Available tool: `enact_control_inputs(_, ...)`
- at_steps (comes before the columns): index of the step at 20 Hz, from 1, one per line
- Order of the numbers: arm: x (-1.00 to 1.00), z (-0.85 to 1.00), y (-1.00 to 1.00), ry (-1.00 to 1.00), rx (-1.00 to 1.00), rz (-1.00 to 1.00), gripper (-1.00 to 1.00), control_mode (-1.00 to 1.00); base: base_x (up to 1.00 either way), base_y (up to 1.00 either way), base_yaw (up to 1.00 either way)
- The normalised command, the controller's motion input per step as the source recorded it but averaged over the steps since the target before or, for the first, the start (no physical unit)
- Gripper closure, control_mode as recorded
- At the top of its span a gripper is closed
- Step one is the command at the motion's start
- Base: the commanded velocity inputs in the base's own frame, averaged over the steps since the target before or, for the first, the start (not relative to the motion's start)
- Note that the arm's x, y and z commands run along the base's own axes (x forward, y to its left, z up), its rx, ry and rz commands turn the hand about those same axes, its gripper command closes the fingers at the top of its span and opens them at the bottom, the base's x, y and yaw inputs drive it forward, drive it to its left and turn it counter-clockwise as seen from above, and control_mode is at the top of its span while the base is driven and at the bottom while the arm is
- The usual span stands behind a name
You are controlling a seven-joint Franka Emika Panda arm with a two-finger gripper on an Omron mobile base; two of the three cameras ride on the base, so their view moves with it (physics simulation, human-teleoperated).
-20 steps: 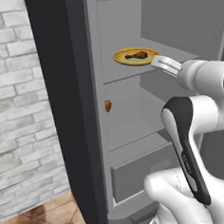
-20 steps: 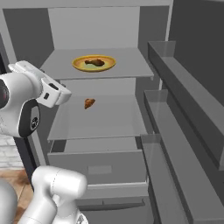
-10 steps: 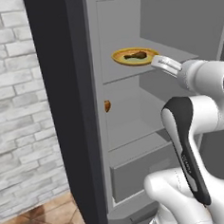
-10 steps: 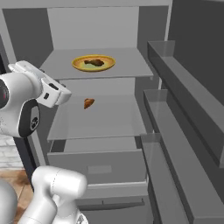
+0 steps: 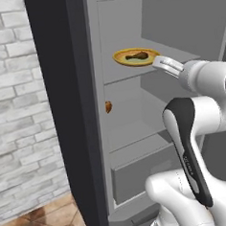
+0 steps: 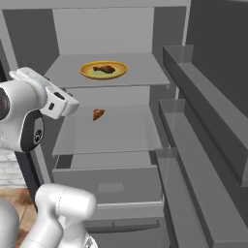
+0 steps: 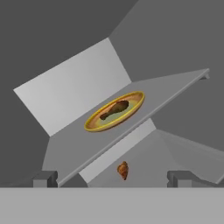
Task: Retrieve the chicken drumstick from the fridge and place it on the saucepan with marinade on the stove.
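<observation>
Hand view is looking straight into the open fridge (image 6: 203, 126), where the chicken drumstick (image 7: 113, 108) is lying on a yellow-rimmed plate (image 7: 133, 111) on the upper shelf (image 6: 145, 72). A small orange-brown lump (image 6: 98, 114) is sitting on the shelf below. The tool (image 5: 165, 65) is hovering just outside the upper shelf's front edge, its jaws standing wide apart and gripping nothing. From where I'm standing, the task is only beginning: the door is open and the arm is lined up, but the drumstick is untouched. Reaching in, gripping it, carrying it out and setting it in the saucepan on the stove are all left to do.
</observation>
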Motion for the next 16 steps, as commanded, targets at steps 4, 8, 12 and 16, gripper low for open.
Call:
enact_control_inputs(4, 0.00, 0.00, 0.00, 0.00, 0.00, 0.00, -1.00, 1.00, 0.18, -0.05, 0.05)
enact_control_inputs(8, 0.00, 0.00, 0.00, 0.00, 0.00, 0.00, -1.00, 1.00, 0.28, 0.00, 0.09)
enact_control_inputs(12, 0.00, 0.00, 0.00, 0.00, 0.00, 0.00, -1.00, 1.00, 0.33, 0.00, 0.04)
enact_control_inputs(16, 0.11, 0.07, 0.09, 0.00, 0.00, 0.00, -1.00, -1.00, 0.35, 0.21, 0.00)
